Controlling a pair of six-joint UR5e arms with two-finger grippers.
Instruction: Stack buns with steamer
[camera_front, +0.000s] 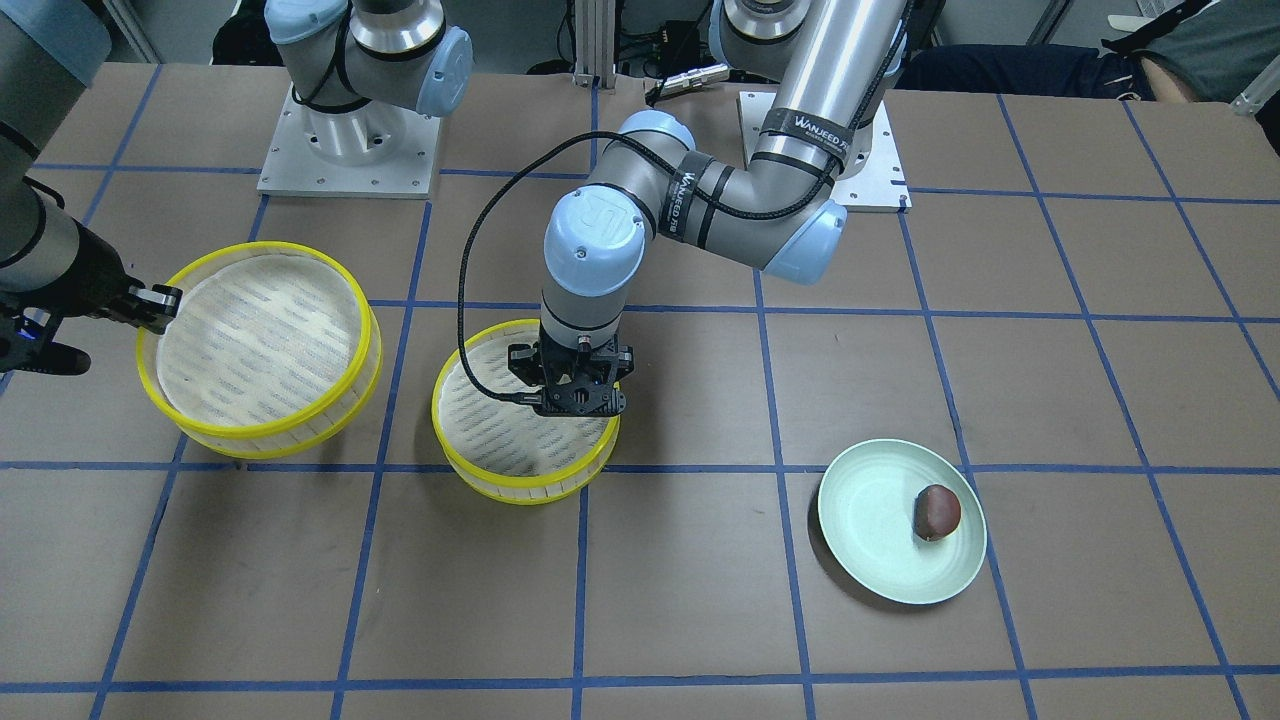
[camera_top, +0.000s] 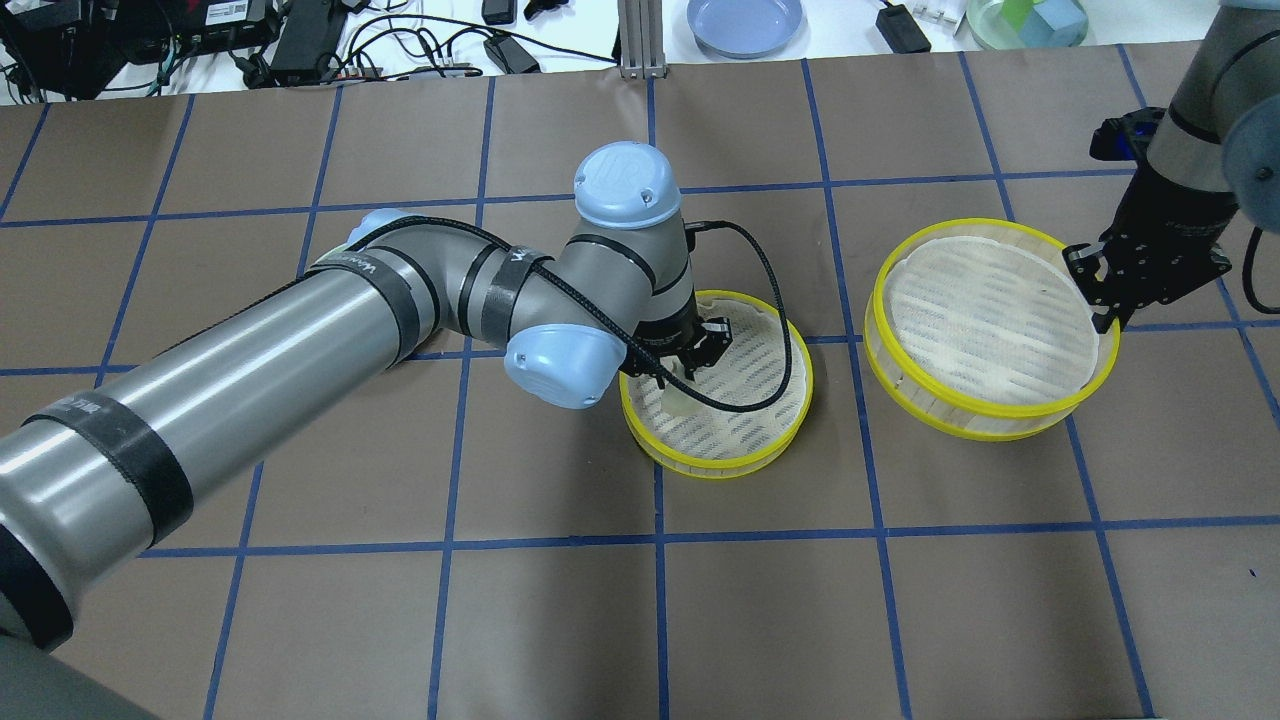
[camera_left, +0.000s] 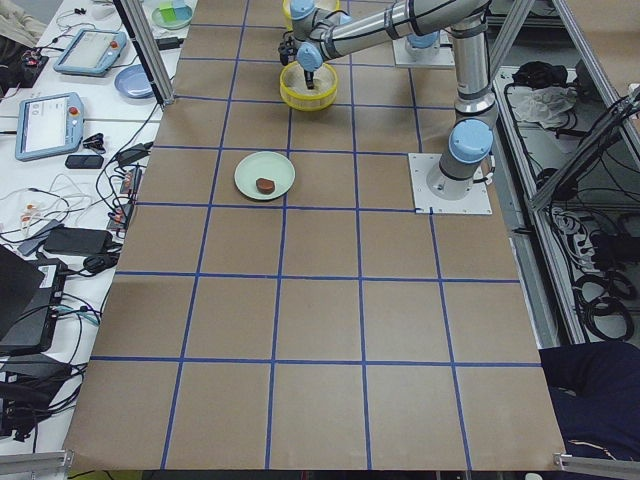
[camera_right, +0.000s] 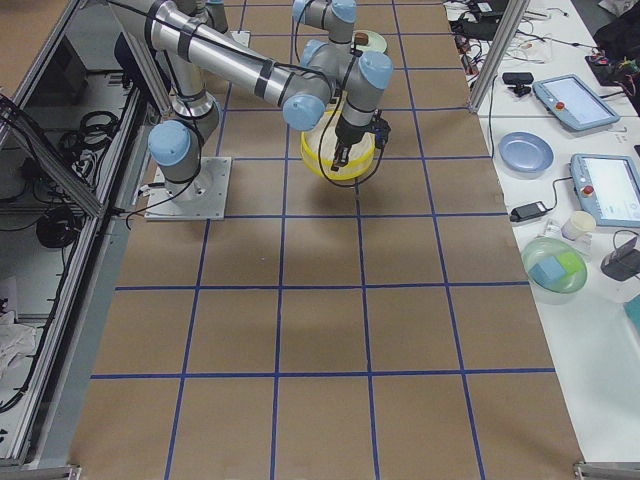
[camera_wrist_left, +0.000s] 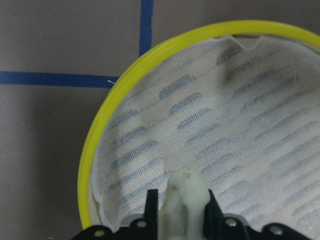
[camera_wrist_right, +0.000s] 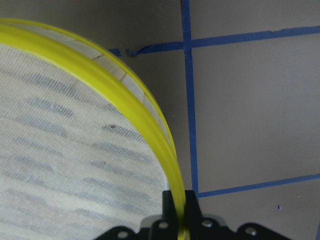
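My left gripper (camera_top: 686, 384) is shut on the cream-white bun (camera_wrist_left: 184, 196) and holds it low inside the small yellow-rimmed steamer tray (camera_front: 520, 490), near its edge; the bun also shows in the overhead view (camera_top: 680, 402). The dark reddish-brown bun (camera_front: 937, 512) lies on the pale green plate (camera_front: 870, 520), apart from both arms. My right gripper (camera_top: 1100, 300) is shut on the rim of the larger yellow-rimmed steamer tray (camera_top: 985, 415). The rim (camera_wrist_right: 150, 125) passes between its fingers. This tray looks tilted, with its gripped side raised.
The two steamer trays are about a quarter of a grid square apart. A blue plate (camera_top: 745, 22), a clear bowl with blocks (camera_top: 1025, 20) and cables lie beyond the table's far edge. A person sits by the table's corner (camera_front: 1180, 60).
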